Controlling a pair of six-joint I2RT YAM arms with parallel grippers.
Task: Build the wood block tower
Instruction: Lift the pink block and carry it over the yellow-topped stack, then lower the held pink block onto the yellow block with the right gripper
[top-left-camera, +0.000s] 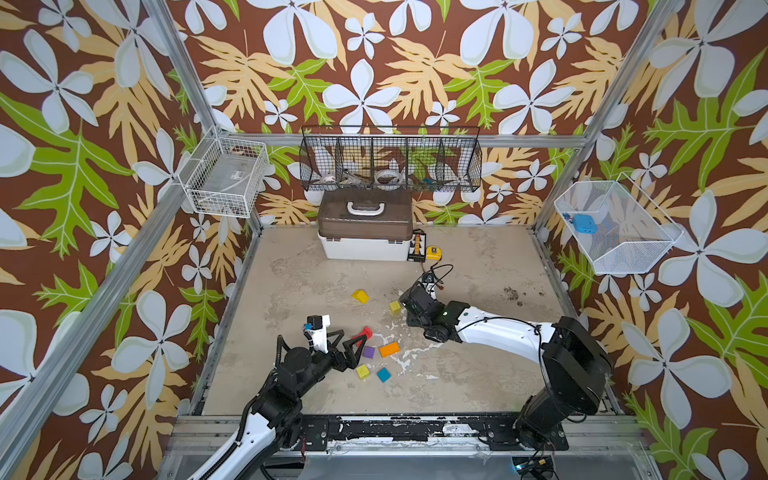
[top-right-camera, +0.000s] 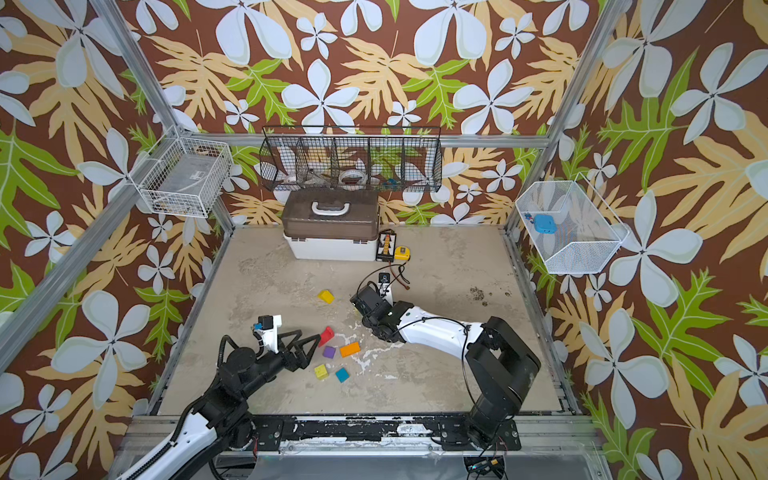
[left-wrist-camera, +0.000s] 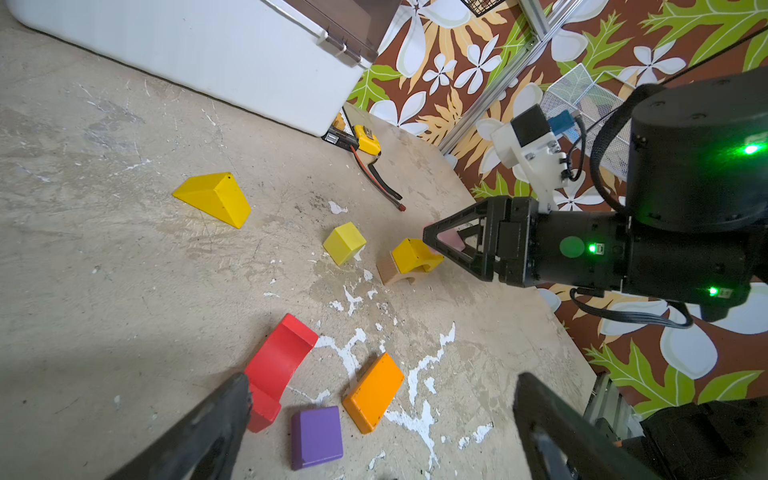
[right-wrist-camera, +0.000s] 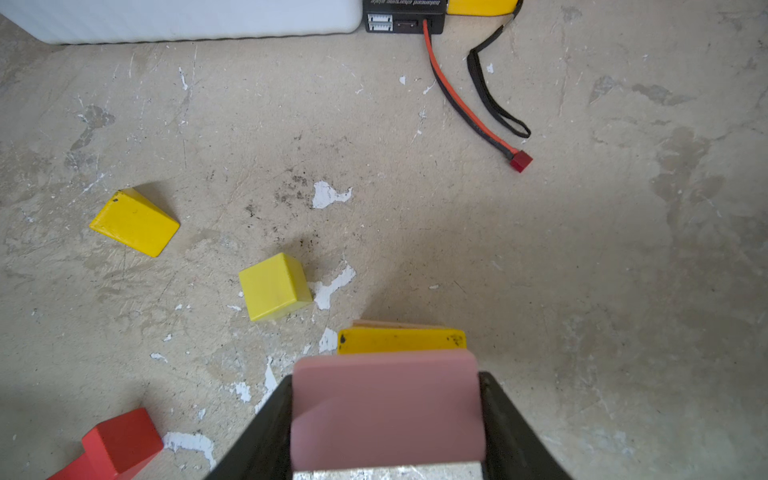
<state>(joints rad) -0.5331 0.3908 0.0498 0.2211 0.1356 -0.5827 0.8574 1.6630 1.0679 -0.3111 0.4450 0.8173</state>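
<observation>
Both top views show the left gripper (top-left-camera: 354, 335), jaws spread wide, toward the bench's (top-left-camera: 478, 365) front edge, the red arch (top-left-camera: 365, 332) just beside it, a purple block (top-left-camera: 368, 352) and an orange block (top-left-camera: 389, 349) near, while mid-bench the right gripper (right-wrist-camera: 385, 379), by its wrist view, pinches a pink block (right-wrist-camera: 386, 409) close over a yellow block (right-wrist-camera: 401, 340) on a plain wood block (left-wrist-camera: 387, 271).

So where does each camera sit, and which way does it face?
Both top views: high above the front edge, looking down on the table; the left arm and right arm show.
Left wrist: on the left arm, facing across the blocks toward the white box; its open fingers and the right gripper show.
Right wrist: on the right arm, looking down past the pink block its fingers clamp.
Shared: both wrist views show the yellow wedge and red arch.
</observation>
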